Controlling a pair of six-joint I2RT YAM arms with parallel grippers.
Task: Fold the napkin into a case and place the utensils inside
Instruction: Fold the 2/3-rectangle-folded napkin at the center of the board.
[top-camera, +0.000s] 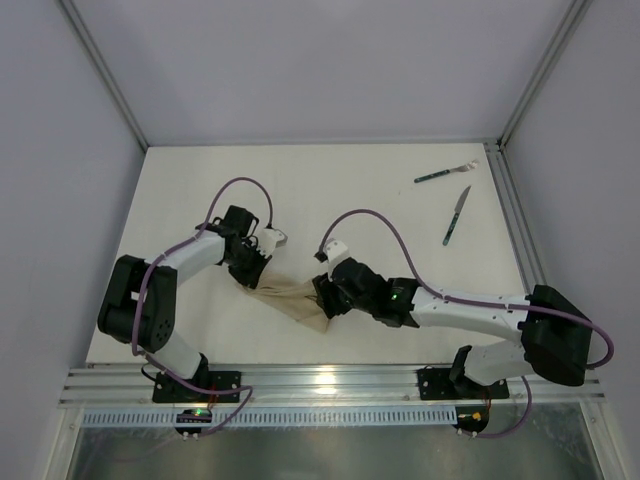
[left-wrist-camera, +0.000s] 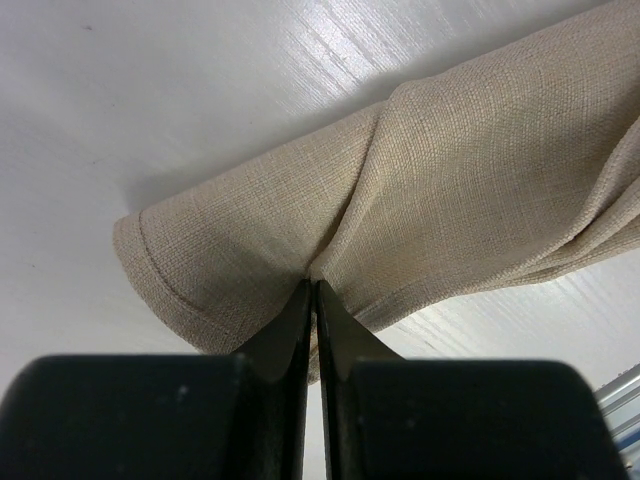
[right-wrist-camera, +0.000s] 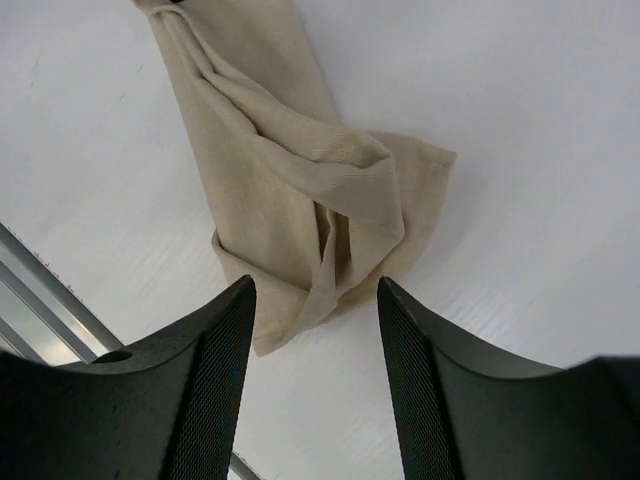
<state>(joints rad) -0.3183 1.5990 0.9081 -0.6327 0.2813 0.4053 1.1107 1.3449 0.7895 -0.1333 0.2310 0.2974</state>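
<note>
A soft beige-tan woven cloth napkin (top-camera: 293, 299) lies bunched in a loose, twisted roll on the flat white counter (top-camera: 380, 200), near its front edge and between the two arms. It is not folded into a case; its layers are gathered in long creases, and a hemmed corner curls over at one end.

The left tool (top-camera: 258, 276) is at the napkin's left end. In the left wrist view its black fingers (left-wrist-camera: 290, 330) are pressed together with only a thin slit between them, and the tool (left-wrist-camera: 312, 287) pinches a tuck of the napkin (left-wrist-camera: 450, 190) right at the tips, where the cloth puckers into a fold.

The right tool (top-camera: 326, 296) is at the napkin's right end. In the right wrist view its two dark ribbed fingers (right-wrist-camera: 215, 380) stand well apart, and the tool (right-wrist-camera: 315, 287) is open with nothing clamped. The napkin (right-wrist-camera: 290, 190) lies on the counter beyond the tips, its lower edge showing in the gap between them. Whether the fingers touch the cloth I cannot tell.

The slim fork with a dark green handle and silver tines (top-camera: 445, 174) and the slim knife with a dark green handle and silver blade (top-camera: 456, 216) lie at the far right of the counter, near each other and well apart from the napkin.
</note>
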